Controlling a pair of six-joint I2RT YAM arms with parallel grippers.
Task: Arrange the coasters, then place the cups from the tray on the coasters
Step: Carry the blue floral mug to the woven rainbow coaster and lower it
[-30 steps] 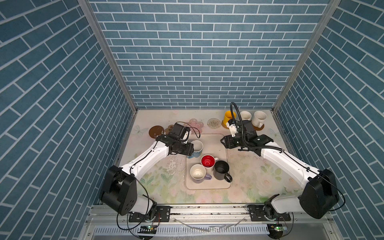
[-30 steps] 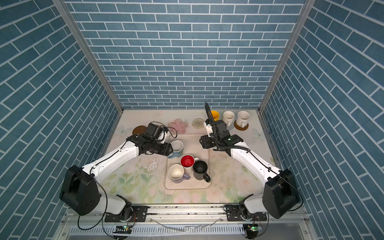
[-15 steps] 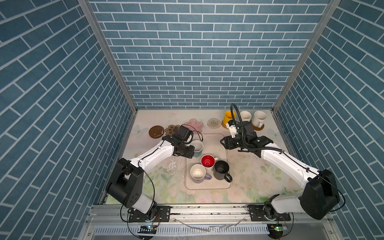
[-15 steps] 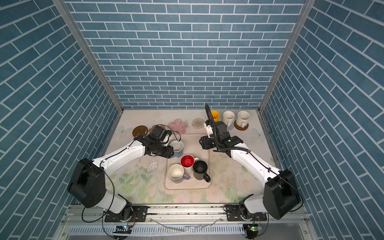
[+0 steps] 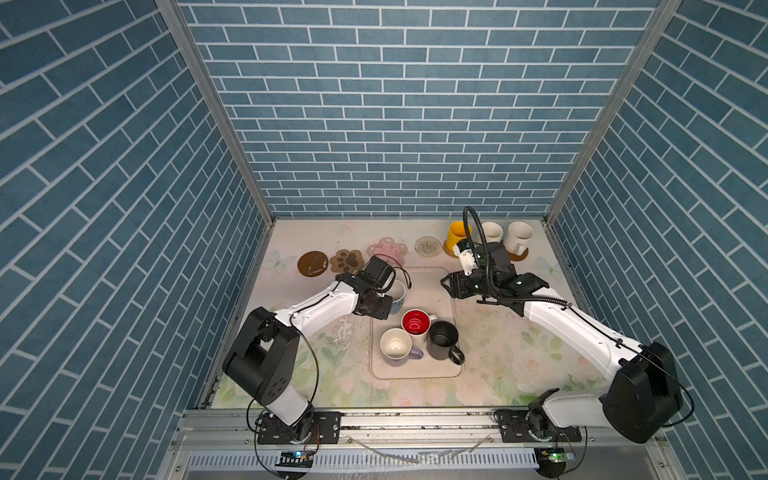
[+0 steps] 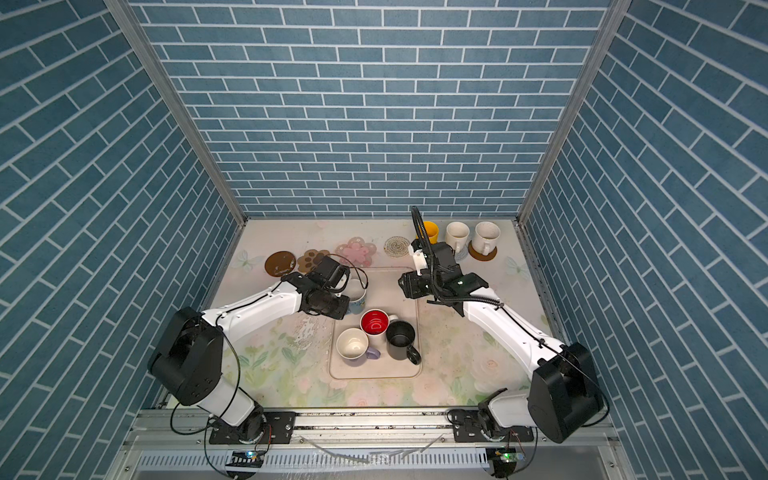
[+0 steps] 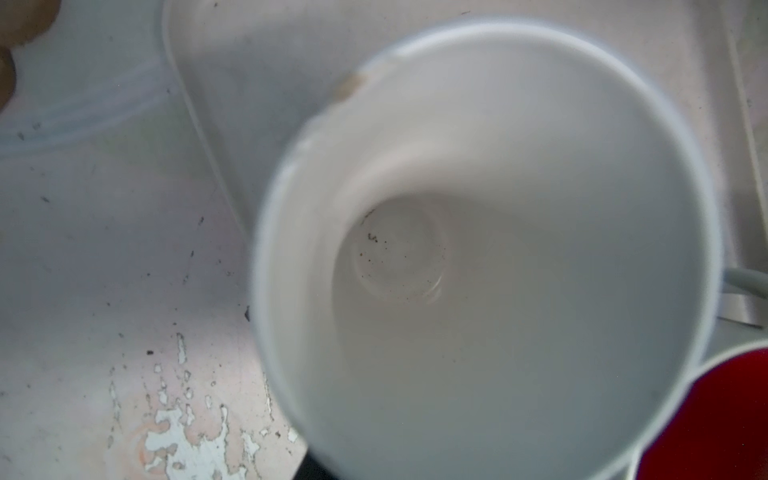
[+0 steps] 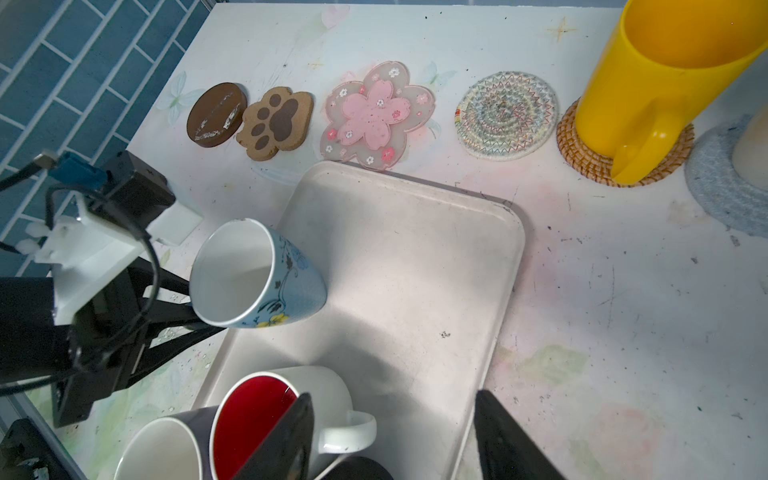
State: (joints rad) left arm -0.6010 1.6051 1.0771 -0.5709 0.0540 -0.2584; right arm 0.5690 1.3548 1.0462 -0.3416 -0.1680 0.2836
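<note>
Enclosing the table on three sides, blue brick-patterned walls (image 5: 395, 104) are seen. The top is covered by a pale floral tablecloth (image 5: 519, 353), scuffed and flaked in places. A cream tray (image 5: 428, 291) with rounded corners is laid at its middle.

Along the far edge the coasters are set in a row. A brown disc (image 5: 312, 263), a brown paw (image 5: 347, 261), a pink flower (image 5: 388, 248) and a patterned round coaster (image 5: 428, 246) lie bare. A yellow cup (image 8: 648, 91) is stood on a rattan coaster (image 8: 582, 153), with a pale blue knit coaster (image 8: 723, 187) just beside it.

On the tray, a light blue cup (image 8: 266, 282) is stood by the left rim in the far half. It is tapered and white inside, printed with dark scrolls and a yellow flower, and its rim is chipped. The left gripper (image 8: 203, 311) is brought against this cup's side below the rim; whether it is clamped cannot be told.

A red-lined white cup (image 5: 415, 322), a black cup (image 5: 442, 338) and a lavender cup (image 5: 395, 345) are grouped in the tray's near half. The right gripper (image 8: 392, 395) is held above the tray, its jaws apart with nothing between them.
</note>
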